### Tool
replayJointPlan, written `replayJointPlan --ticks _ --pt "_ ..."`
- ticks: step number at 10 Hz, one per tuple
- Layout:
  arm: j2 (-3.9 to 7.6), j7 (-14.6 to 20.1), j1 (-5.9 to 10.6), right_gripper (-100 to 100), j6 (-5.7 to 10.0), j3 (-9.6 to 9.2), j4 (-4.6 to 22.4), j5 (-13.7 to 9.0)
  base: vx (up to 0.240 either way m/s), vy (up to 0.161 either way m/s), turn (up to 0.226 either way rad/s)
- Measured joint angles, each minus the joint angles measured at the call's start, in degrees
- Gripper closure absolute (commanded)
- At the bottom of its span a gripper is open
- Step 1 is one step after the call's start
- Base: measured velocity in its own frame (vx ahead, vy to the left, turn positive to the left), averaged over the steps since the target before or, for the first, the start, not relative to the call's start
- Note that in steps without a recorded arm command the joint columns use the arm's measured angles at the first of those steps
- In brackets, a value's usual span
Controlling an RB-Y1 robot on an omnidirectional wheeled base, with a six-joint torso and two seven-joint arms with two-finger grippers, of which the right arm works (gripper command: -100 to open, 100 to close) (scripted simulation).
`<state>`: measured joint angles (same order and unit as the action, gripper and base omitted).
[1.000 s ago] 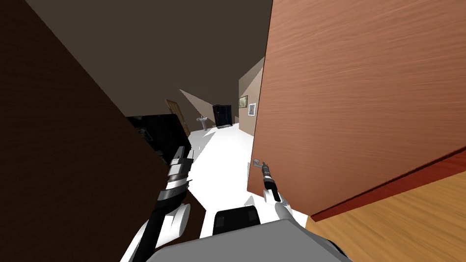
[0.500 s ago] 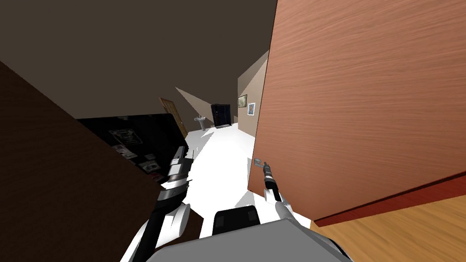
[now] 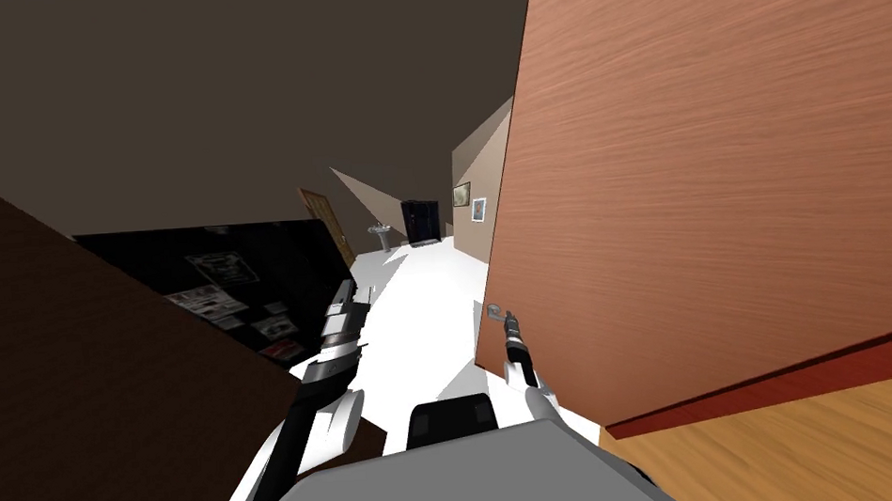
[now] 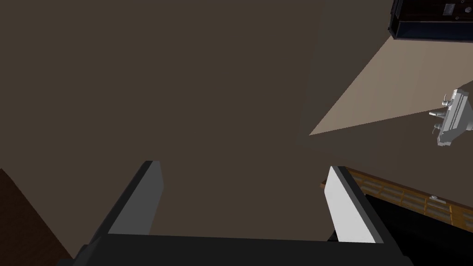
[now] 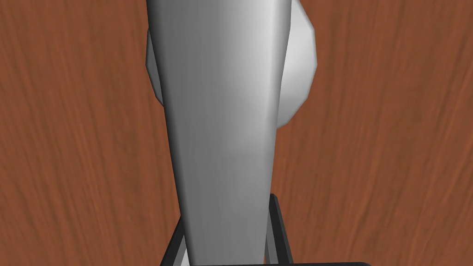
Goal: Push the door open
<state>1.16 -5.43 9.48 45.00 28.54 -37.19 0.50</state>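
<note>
The reddish-brown wooden door [image 3: 695,176] stands ajar on the right of the head view, with its free edge toward the white corridor. Near that edge is its grey lever handle [image 3: 494,310]. My right gripper [image 3: 507,321] is at the handle. In the right wrist view the handle [image 5: 221,115] runs up from between the gripper's [image 5: 226,212] dark fingers, which press its sides, with the door face [image 5: 392,138] behind. My left gripper [image 3: 347,299] hangs left of the doorway, apart from the door. Its fingers [image 4: 346,203] stand wide open [image 4: 242,165] with nothing between them.
A dark brown surface [image 3: 84,400] slants across the left, with a black area [image 3: 229,281] holding small pictures beyond it. The white floor [image 3: 418,301] leads to a sink [image 3: 380,232], a dark cabinet [image 3: 422,220] and another door [image 3: 325,220]. Wooden floor [image 3: 801,444] lies at the lower right.
The view has shifted: the dark brown surface on the left has slid down and left, uncovering more of the black area. The door's edge sits slightly further right. Both grippers keep their places.
</note>
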Motion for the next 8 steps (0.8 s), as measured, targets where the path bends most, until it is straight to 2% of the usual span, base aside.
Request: replayJointPlan --ticks 3,4,5,7,8 --pt "-0.88 -1.2 0.07 100 0.39 2.11 0.2 -1.0 0.206 0.029 -0.081" --pt "-1.56 -1.6 -0.45 100 -0.12 2.74 -1.3 -1.3 0.195 0.036 -0.092" --pt "-1.94 -1.9 -0.35 100 0.09 3.47 -1.1 -1.6 0.193 0.052 -0.084" --pt "-2.73 -2.5 -0.28 100 0.71 4.77 -0.9 -2.3 0.102 0.024 -0.061" --pt "-2.63 -2.6 -0.42 100 0.77 4.98 -1.0 -2.4 0.127 -0.024 -0.023"
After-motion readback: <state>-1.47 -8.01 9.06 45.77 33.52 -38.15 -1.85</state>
